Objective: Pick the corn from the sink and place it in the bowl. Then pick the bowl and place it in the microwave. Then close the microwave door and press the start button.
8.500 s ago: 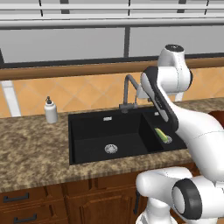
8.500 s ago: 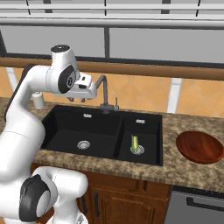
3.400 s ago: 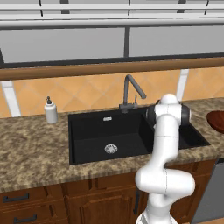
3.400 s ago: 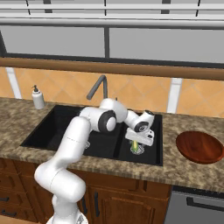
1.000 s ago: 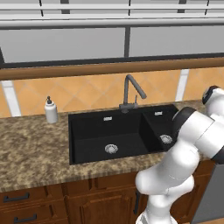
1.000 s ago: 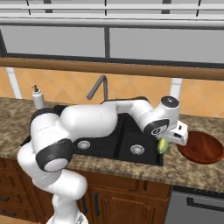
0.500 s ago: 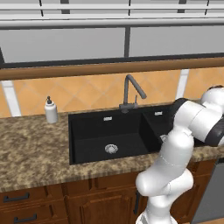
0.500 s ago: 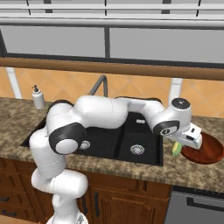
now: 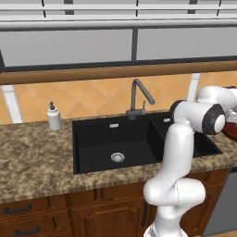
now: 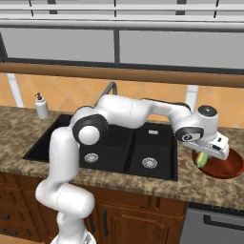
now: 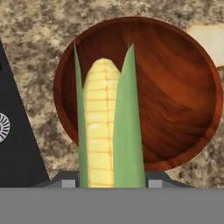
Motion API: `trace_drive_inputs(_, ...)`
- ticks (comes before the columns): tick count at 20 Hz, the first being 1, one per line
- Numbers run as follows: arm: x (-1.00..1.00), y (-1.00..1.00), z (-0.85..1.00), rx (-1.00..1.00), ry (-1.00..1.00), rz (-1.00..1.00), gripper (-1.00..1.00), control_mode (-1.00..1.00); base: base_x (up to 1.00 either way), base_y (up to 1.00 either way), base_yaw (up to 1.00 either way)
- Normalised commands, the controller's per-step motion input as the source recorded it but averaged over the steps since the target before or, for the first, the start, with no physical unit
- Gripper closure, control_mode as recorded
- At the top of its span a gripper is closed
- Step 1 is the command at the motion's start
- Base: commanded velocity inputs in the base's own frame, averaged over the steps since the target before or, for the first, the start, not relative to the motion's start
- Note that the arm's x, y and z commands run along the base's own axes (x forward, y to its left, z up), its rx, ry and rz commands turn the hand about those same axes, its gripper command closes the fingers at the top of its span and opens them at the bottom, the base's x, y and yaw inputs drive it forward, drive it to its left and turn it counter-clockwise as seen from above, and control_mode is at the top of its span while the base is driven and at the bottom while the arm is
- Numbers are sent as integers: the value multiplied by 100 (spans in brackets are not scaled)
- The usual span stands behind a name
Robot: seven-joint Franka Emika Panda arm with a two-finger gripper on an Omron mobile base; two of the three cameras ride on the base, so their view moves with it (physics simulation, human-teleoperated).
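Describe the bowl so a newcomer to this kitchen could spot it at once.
Start at the black double-basin sink set in the speckled granite counter and look along the counter to its right. There sits the bowl, wide, shallow and glossy reddish-brown, with the gripper holding the corn over its near left edge. It is the one round, red-brown dish on that side.

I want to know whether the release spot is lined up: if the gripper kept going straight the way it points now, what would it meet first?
Probably the bowl. The gripper, shut on the corn, points down at the bowl's inside, toward its sink-side edge. How far above it hangs is unclear.
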Motion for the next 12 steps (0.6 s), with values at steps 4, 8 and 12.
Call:
trace_drive_inputs(4, 44, -46, 0, 9, 5, 0, 100, -100, 0, 0, 0)
trace_drive_inputs(8, 48, -38, -13, 8, 8, 0, 100, -100, 0, 0, 0)
trace_drive_inputs(12, 21, -1, -86, 0, 3, 0, 100, -100, 0, 0, 0)
